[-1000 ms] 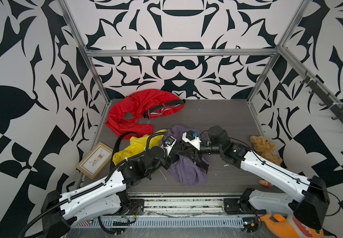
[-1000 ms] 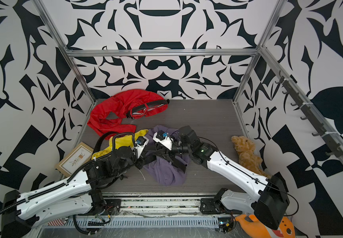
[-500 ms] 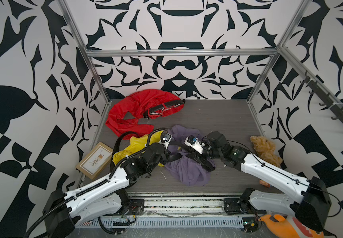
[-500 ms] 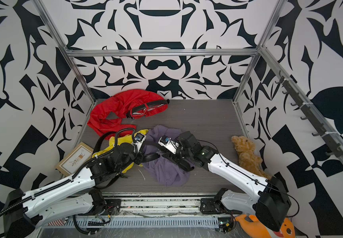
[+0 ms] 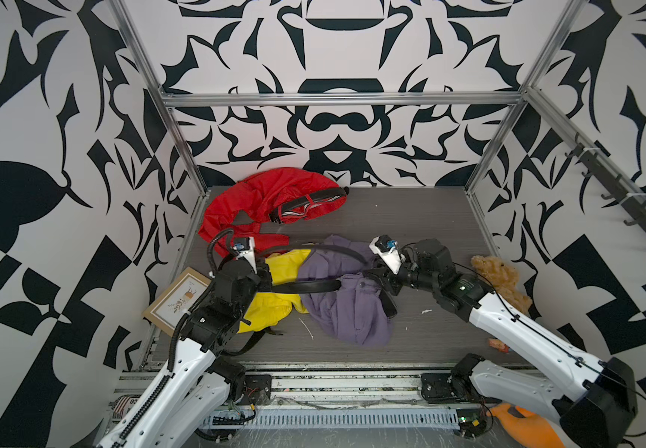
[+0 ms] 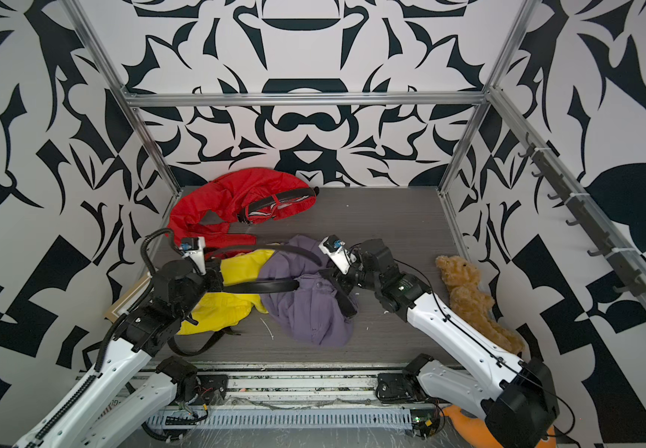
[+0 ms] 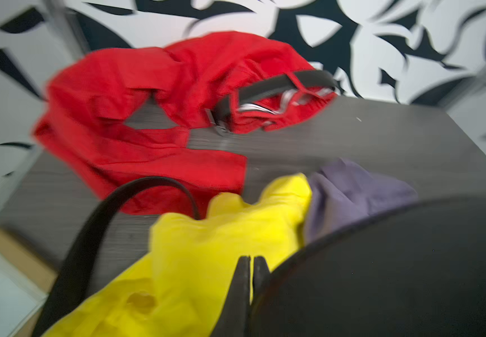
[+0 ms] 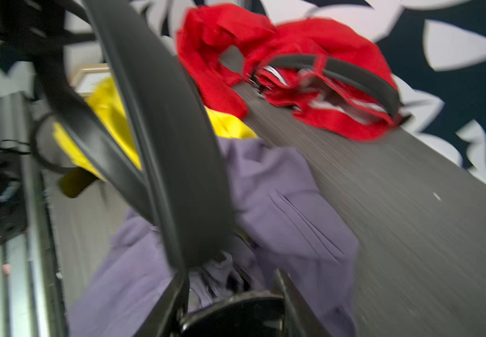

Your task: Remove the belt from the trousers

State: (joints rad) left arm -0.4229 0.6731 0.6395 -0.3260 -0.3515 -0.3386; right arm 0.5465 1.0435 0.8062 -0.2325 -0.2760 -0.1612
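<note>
The purple trousers (image 5: pixel 348 310) lie crumpled mid-table. Their black belt (image 5: pixel 306 286) runs taut from the waistband leftward to my left gripper (image 5: pixel 271 285), which is shut on it. A second strand arcs over the trousers' far side. In the left wrist view the fingers (image 7: pixel 244 280) are pressed together beside the broad dark belt (image 7: pixel 382 262). My right gripper (image 5: pixel 377 277) is at the trousers' right side. In the right wrist view it (image 8: pixel 230 274) is shut on a black piece of the belt, with the belt (image 8: pixel 163 116) rising past one finger.
Red trousers (image 5: pixel 251 201) with their own black belt lie at the back left. A yellow garment (image 5: pixel 275 302) is under the left arm, with a loose black strap (image 5: pixel 251 343) beside it. A picture frame (image 5: pixel 176 302) is at the left edge and a teddy bear (image 5: pixel 502 281) at the right.
My left gripper has pulled away to the left, drawing more belt out of the purple trousers. My right gripper has shifted slightly right, still holding the belt.
</note>
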